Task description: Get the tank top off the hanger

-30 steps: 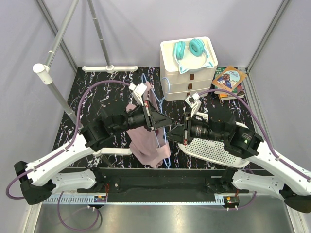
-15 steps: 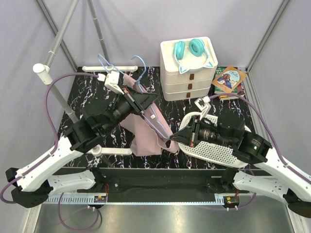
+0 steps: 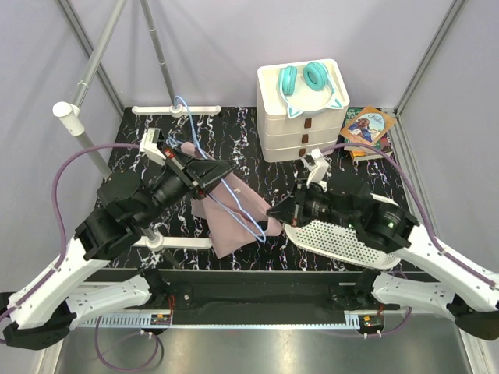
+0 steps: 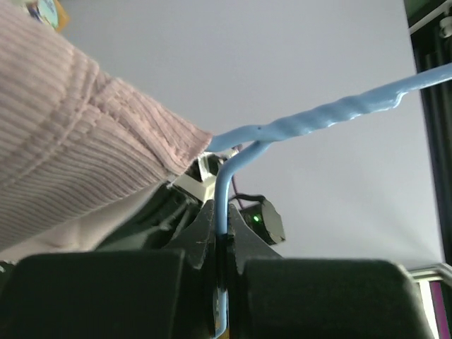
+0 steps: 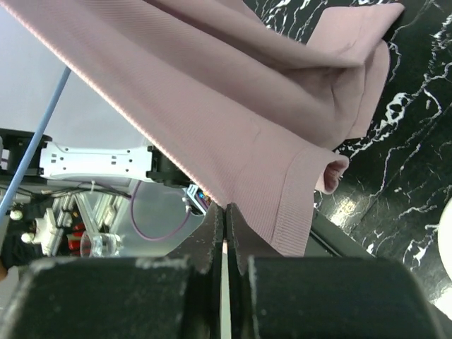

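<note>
The light-blue wire hanger (image 3: 234,204) slants from its hook near the back rail down to the front middle of the table. My left gripper (image 3: 224,171) is shut on its wire, which runs up between the jaws in the left wrist view, where the hanger (image 4: 224,191) meets the left gripper (image 4: 222,244). The pink tank top (image 3: 224,222) hangs around the wire and sags onto the table. My right gripper (image 3: 273,212) is shut on its ribbed edge; the right wrist view shows the tank top (image 5: 233,106) stretched away from the right gripper (image 5: 226,215).
A white drawer unit (image 3: 300,128) carrying teal headphones (image 3: 304,78) stands at the back middle, a book (image 3: 368,127) to its right. A white perforated tray (image 3: 343,243) lies under the right arm. The grey rail pole (image 3: 93,66) and its white feet (image 3: 175,111) stand on the left.
My left gripper has swung left and back with the hanger, tilting its hook toward the rear. The tank top has been drawn out between the two grippers. The right gripper shifted slightly.
</note>
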### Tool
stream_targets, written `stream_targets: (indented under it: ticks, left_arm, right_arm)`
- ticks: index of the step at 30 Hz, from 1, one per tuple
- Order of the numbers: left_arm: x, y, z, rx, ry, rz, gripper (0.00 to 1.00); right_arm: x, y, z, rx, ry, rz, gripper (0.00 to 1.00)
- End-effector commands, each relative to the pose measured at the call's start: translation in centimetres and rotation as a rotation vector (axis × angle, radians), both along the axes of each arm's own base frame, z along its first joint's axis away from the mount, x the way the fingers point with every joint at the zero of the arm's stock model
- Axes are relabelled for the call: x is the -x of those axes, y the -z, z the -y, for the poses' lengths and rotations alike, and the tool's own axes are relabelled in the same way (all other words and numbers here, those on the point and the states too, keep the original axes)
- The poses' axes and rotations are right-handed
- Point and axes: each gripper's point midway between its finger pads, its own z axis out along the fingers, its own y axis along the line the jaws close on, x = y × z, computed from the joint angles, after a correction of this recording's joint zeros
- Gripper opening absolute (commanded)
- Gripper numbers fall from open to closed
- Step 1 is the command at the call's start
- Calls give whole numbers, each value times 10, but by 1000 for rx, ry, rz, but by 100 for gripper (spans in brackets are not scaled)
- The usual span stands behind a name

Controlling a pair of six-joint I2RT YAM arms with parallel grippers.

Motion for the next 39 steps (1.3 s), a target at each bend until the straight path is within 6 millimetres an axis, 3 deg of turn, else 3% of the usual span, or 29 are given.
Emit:
stream_targets:
  ticks: [1, 6, 9, 19, 23, 27, 31, 33, 34, 35, 37, 38, 39]
  left_arm:
    - [16, -13, 4, 104, 96, -49, 0]
    - [26, 3, 23, 53, 205, -80, 0]
    - [31, 8, 28, 38, 247, -88, 0]
    - [51, 16, 14, 61, 277, -88, 0]
    - [65, 21, 19, 52, 360, -106, 0]
    - [72, 15, 12, 46, 348, -65, 0]
    - [72, 10, -2, -1, 296, -21, 0]
    - [70, 15, -5, -45, 277, -10, 0]
    - [69, 14, -5, -54, 271, -2, 0]
    - [68, 16, -5, -68, 267, 8, 0]
    - [65, 21, -4, -88, 260, 6, 0]
    - [62, 24, -4, -101, 245, 13, 0]
    - [60, 27, -2, -116, 239, 12, 0]
  right_arm:
    - [-6, -41, -23, -54, -81, 121, 0]
    - [-25, -62, -48, -34, -108, 198, 0]
    - [-44, -62, -56, -12, -52, 205, 0]
    - [-99, -53, -75, 1, -29, 141, 0]
    - [-113, -47, -84, 12, -43, 138, 0]
    - [-120, -59, -86, 9, -54, 181, 0]
    - [-123, -82, -73, 22, -19, 240, 0]
    - [-121, -107, -60, 24, 6, 311, 0]
    - [-122, -112, -51, 45, 37, 325, 0]
    - [-117, -132, -40, 36, 54, 379, 0]
    - [-117, -145, -22, 61, 109, 418, 0]
    - [-111, -166, -10, 50, 132, 469, 0]
    - [-110, -173, -1, 55, 153, 489, 0]
